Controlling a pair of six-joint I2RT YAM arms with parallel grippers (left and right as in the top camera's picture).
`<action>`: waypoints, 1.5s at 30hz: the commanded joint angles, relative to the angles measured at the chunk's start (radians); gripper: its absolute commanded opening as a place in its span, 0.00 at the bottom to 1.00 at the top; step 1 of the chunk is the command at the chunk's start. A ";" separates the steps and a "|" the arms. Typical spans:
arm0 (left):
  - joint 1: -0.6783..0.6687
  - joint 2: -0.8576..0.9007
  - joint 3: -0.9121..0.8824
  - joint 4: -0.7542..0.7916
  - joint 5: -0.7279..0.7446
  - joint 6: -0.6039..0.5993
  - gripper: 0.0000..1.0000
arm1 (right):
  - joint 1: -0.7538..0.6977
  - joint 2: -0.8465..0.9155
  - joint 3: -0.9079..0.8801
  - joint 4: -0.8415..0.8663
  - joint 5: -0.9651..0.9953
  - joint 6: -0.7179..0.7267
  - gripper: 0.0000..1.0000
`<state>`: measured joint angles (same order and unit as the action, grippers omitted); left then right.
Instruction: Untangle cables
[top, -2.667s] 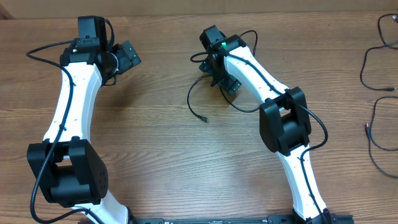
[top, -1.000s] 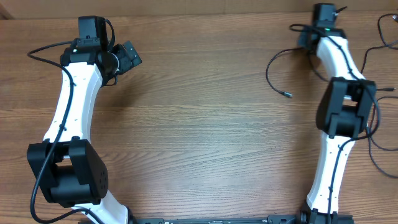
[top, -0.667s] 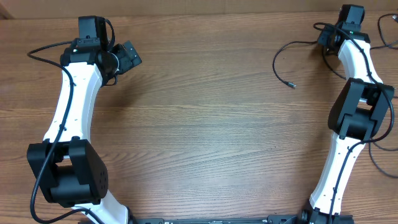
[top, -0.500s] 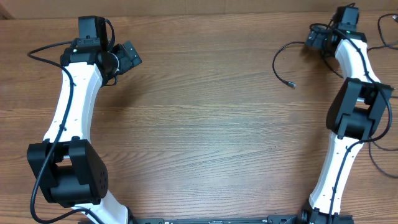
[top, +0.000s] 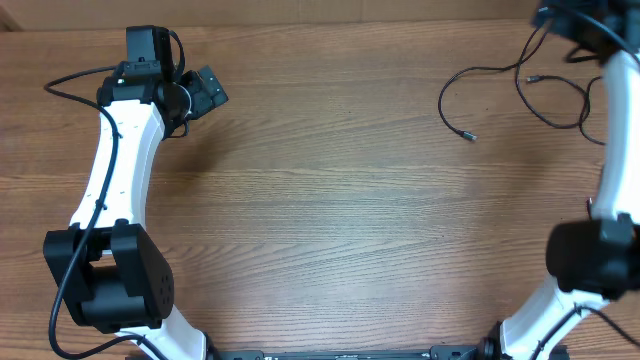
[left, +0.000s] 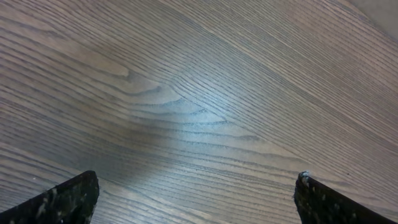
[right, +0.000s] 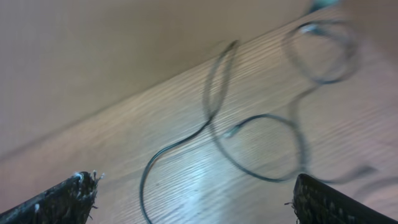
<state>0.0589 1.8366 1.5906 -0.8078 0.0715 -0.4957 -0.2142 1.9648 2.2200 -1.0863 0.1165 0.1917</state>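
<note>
A thin black cable (top: 469, 137) lies loose on the wooden table (top: 330, 200) at the far right, curving up from its plug end and looping toward the right arm. My right gripper (top: 562, 18) is at the top right corner, above the cable's far end. In the right wrist view, which is blurred, that gripper (right: 194, 183) is open and empty, with cable strands (right: 144, 177) and a small silvery plug (right: 231, 130) on the wood beyond it. My left gripper (top: 208, 90) is at the far left. In its own view it (left: 198, 180) is open over bare wood.
The right arm (top: 610, 170) runs along the right edge of the table and covers what lies there. The left arm (top: 115, 160) stretches up the left side. A pale wall (right: 93, 56) rises just behind the table's far edge.
My right arm swung from the table's middle to the far right corner, dragging the cable along. Its gripper has opened and let go, and the cable now lies on the table.
</note>
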 joint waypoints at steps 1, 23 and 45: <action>-0.003 -0.032 0.022 0.000 0.003 -0.006 0.99 | -0.073 0.063 -0.053 -0.042 0.070 0.091 1.00; -0.003 -0.032 0.022 0.000 0.003 -0.006 0.99 | -0.198 0.236 -0.558 0.421 0.173 0.484 0.62; -0.003 -0.032 0.022 0.000 0.003 -0.006 0.99 | -0.113 0.351 -0.558 0.513 0.072 0.492 0.04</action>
<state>0.0589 1.8366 1.5906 -0.8078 0.0715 -0.4957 -0.3649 2.2936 1.6733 -0.5484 0.2752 0.6804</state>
